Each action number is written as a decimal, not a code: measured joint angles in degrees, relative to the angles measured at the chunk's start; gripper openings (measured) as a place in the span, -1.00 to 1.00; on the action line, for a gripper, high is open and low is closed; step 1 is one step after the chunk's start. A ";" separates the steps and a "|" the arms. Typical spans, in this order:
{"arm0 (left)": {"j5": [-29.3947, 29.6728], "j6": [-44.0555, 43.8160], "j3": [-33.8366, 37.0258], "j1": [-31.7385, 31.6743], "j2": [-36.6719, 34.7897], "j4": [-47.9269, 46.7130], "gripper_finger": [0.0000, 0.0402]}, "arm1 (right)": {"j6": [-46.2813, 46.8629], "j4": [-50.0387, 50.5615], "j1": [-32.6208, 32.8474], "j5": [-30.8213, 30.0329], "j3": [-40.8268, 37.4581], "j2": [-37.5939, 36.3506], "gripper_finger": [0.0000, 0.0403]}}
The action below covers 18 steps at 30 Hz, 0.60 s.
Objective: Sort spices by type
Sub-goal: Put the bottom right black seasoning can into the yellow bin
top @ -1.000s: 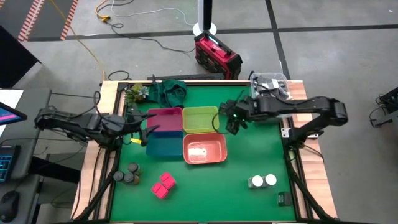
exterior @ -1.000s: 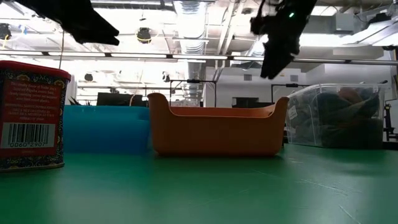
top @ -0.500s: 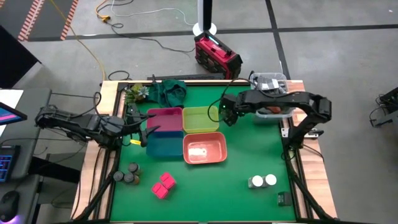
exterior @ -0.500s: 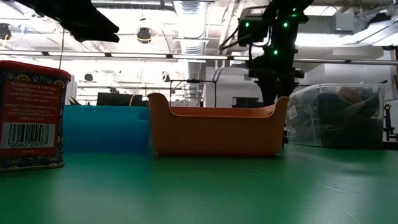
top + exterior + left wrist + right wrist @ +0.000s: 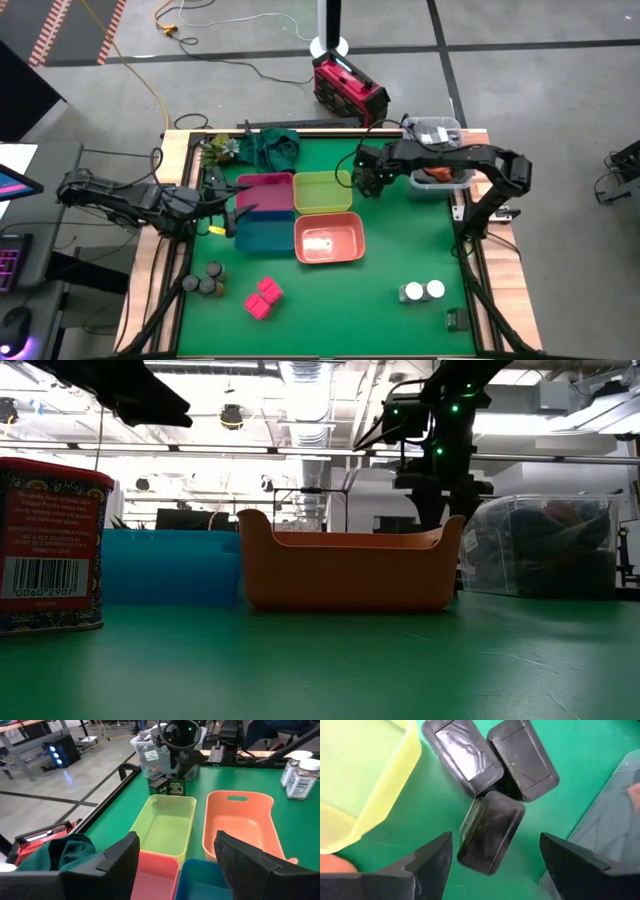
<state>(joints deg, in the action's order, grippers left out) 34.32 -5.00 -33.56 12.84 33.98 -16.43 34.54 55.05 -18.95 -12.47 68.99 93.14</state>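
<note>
Three dark grey square jars (image 5: pixel 490 832) stand on the green mat beside the yellow bin (image 5: pixel 322 191); they also show as jars (image 5: pixel 167 785) in the left wrist view. My right gripper (image 5: pixel 495 865) is open above them, pointing down, with one finger on either side of the nearest jar, apart from it. It shows as gripper (image 5: pixel 366 181) from above. Grey round jars (image 5: pixel 206 282), pink packets (image 5: pixel 263 297) and white-topped jars (image 5: pixel 423 291) stand near the near edge. My left gripper (image 5: pixel 175 865) waits open over the pink and blue bins.
Four bins sit mid-table: pink (image 5: pixel 265 192), yellow, blue (image 5: pixel 263 234), orange (image 5: pixel 329 239). A clear tub (image 5: pixel 437 135) stands at the far right corner, green cloth (image 5: pixel 270 147) at the far left. A red tin (image 5: pixel 50 545) fills the low view's left.
My right gripper has swung toward the table's left and come down from high above to the dark jars beside the yellow bin, turning from a slant to point straight down. Its elbow has drawn in. The jars have stayed put.
</note>
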 joint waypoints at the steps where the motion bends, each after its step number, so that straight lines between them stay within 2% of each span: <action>1: -0.40 0.00 0.00 0.00 0.00 0.00 0.22 | 0.19 -0.09 0.25 0.29 0.00 0.00 0.60; 9: -0.97 0.02 0.00 0.00 0.00 0.07 0.22 | 0.09 -2.19 0.28 0.61 0.04 3.30 0.55; 18: -0.97 -0.26 0.04 0.00 -0.02 -0.96 0.22 | -1.44 -1.11 0.07 0.70 0.26 7.48 0.30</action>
<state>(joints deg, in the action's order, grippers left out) 33.34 -5.26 -33.52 12.84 33.95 -17.39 33.10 53.94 -18.89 -11.77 69.25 100.62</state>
